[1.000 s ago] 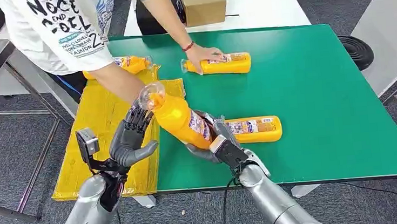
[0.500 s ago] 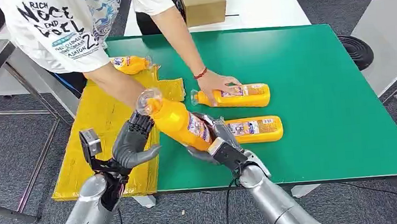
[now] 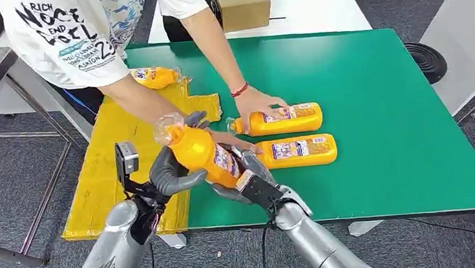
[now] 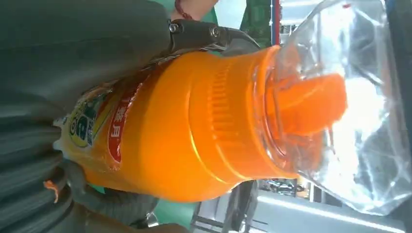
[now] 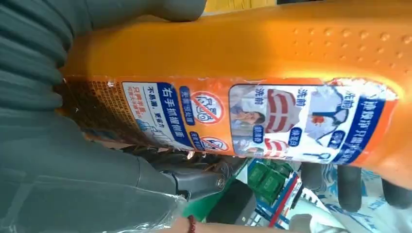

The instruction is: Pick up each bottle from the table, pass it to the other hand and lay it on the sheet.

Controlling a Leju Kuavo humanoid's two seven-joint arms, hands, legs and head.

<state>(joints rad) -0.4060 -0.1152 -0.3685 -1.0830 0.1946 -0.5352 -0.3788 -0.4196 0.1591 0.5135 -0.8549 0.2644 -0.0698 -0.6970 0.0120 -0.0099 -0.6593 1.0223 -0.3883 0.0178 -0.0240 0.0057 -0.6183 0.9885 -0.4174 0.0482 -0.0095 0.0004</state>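
Orange bottle (image 3: 203,155) is held tilted above the near edge of the green bench (image 3: 383,128), its clear-wrapped cap toward the yellow sheet (image 3: 110,158); the right hand (image 3: 245,178) clamps its lower body and the left hand (image 3: 172,171) wraps its upper body. Two more orange bottles (image 3: 282,120) lie side by side on the bench, a person's hand (image 3: 254,100) resting on the farther one, and a fourth bottle (image 3: 154,77) lies at the sheet's far end.

Silver tubular arms end in a dark grey left hand (image 3: 172,171) and right hand (image 3: 246,178), black cables trailing below.
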